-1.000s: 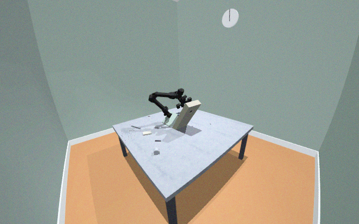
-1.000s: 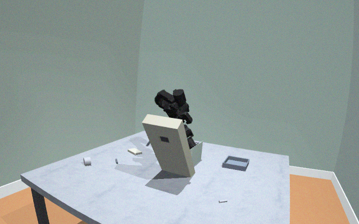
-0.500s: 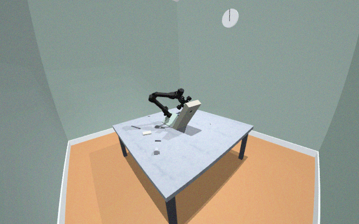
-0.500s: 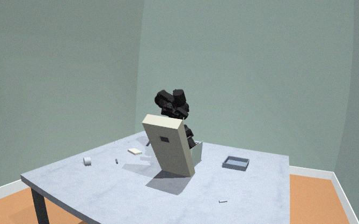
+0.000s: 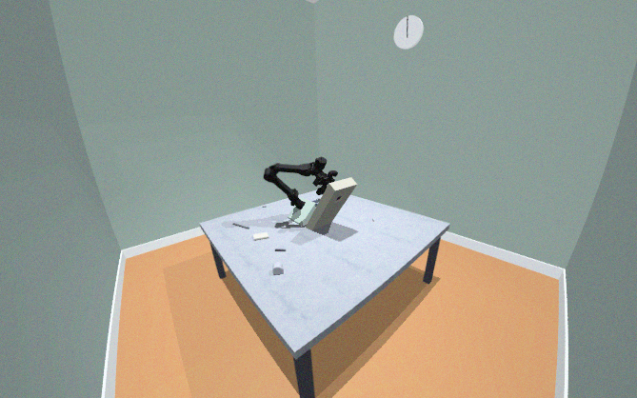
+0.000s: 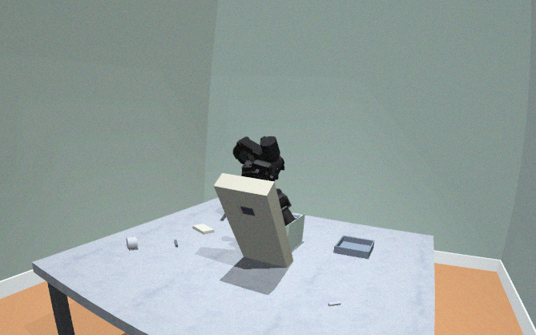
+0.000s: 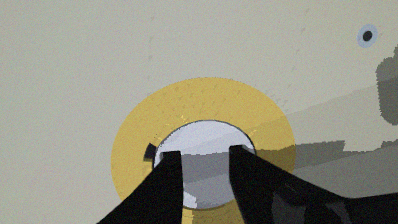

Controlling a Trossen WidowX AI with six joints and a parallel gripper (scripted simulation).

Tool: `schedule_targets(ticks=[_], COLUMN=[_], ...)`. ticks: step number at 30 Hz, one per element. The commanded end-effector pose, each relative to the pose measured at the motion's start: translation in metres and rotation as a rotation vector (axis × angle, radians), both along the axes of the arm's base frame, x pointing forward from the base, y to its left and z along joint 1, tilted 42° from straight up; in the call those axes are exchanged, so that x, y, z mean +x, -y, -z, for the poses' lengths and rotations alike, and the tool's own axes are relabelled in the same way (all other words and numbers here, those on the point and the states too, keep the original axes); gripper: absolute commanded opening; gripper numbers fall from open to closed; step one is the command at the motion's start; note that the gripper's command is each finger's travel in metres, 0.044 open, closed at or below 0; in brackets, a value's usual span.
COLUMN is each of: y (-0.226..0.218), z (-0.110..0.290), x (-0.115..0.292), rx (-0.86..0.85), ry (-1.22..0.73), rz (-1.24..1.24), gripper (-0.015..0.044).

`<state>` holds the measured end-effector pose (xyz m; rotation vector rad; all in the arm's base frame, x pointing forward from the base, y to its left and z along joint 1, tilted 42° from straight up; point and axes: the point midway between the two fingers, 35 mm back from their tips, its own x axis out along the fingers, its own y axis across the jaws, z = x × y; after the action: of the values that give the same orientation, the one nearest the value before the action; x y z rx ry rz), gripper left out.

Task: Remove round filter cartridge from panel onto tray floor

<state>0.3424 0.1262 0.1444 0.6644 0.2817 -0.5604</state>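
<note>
The round grey filter cartridge (image 7: 200, 132) sits in the cream service panel (image 7: 100, 60) (image 5: 332, 208) (image 6: 257, 232), inside a yellow ring (image 7: 200, 97). A small dark notch shows at the ring's inner left edge. My gripper (image 7: 203, 154) (image 5: 322, 189) is pressed against the panel face, its two black fingers set into the cartridge's face and shut on it. In the exterior view the panel hides the fingers and only the arm shows above it. The blue-grey tray (image 6: 352, 252) stands on the table to the panel's side, apart from it.
The panel leans tilted on the grey table (image 5: 340, 276) (image 6: 170, 283). A pale green box (image 6: 296, 231) (image 5: 311, 218) stands by its foot. A white roll (image 6: 131, 243), a cream block (image 6: 203, 228), a dark pin (image 6: 175, 242) and a white stick (image 6: 334, 304) lie about.
</note>
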Motion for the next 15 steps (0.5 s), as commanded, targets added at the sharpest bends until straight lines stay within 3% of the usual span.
schedule_targets(ticks=[1, 13, 15], y=[0.0019, 0.0019, 0.0019], z=[0.0034, 0.0034, 0.0035], x=[0.0046, 0.0047, 0.0048], rx=[0.125, 0.461, 0.445], ry=[0.049, 0.212, 0.205], rz=[0.06, 0.234, 0.226], gripper=[0.0, 0.0, 0.0])
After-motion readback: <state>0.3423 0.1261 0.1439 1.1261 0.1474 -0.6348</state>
